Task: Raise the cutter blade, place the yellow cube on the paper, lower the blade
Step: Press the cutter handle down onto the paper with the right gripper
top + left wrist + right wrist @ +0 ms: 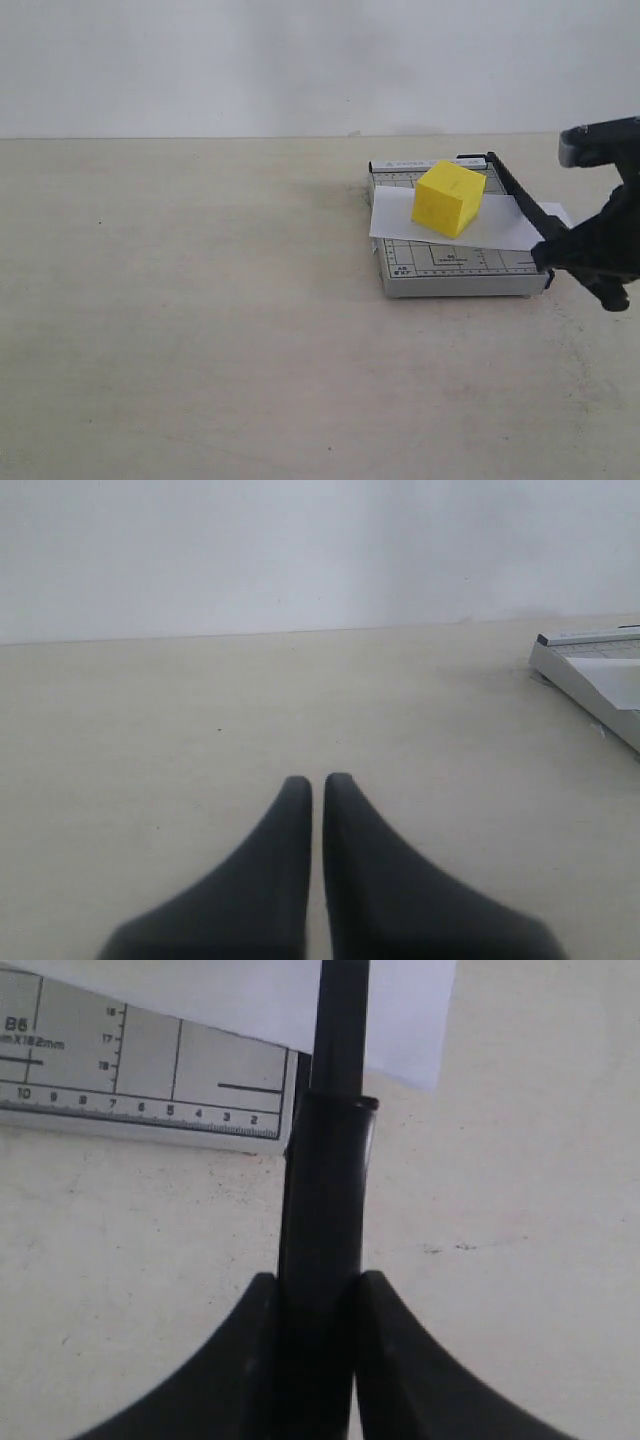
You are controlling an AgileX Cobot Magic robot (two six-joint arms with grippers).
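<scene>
The yellow cube [449,197] sits on the white paper [497,226], which lies across the grey gridded cutter base [450,268]. The black cutter blade [518,197] slopes slightly above the base's right edge, its thick handle end held by my right gripper [556,256]. In the right wrist view the fingers [252,1360] clamp the round black handle [325,1210], with the paper [400,1010] and the base's ruler edge [150,1070] beyond. My left gripper [312,780] is shut on nothing over bare table, the base's corner [585,675] off to one side.
The cutter stands on a pale beige table [200,320] in front of a white wall [300,60]. My right arm [605,150] hangs over the table's right side. The left arm is out of the exterior view.
</scene>
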